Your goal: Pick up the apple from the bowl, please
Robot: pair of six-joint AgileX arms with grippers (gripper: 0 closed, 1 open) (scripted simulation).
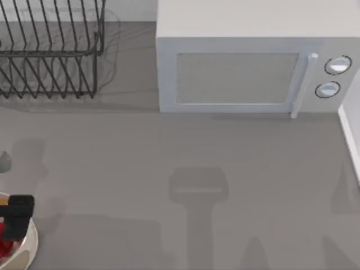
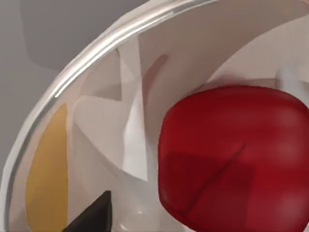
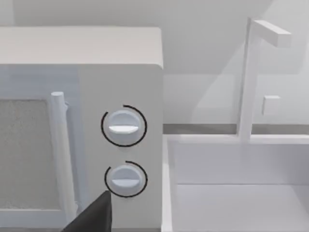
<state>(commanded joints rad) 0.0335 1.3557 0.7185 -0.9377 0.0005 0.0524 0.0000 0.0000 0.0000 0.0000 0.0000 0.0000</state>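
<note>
The cream-white bowl [image 1: 32, 243] sits at the table's front left corner, cut off by the top view's edge. Inside it lies the red apple [image 1: 4, 243]. My left gripper [image 1: 15, 220] hangs right over the bowl, partly covering the apple. In the left wrist view the apple [image 2: 231, 159] looms large and close inside the bowl's glossy rim [image 2: 72, 72]. One dark fingertip [image 2: 94, 217] stands off to the apple's side, not touching it, so the gripper is open. My right arm is parked; its fingertip [image 3: 94, 217] shows before the microwave.
A white microwave [image 1: 247, 62] stands at the back, its two knobs [image 3: 124, 126] on the right. A black wire dish rack [image 1: 50, 50] is at the back left. A white sink with a faucet [image 3: 248, 82] lies right of the microwave. A yellow patch [image 2: 48, 169] shows at the bowl's wall.
</note>
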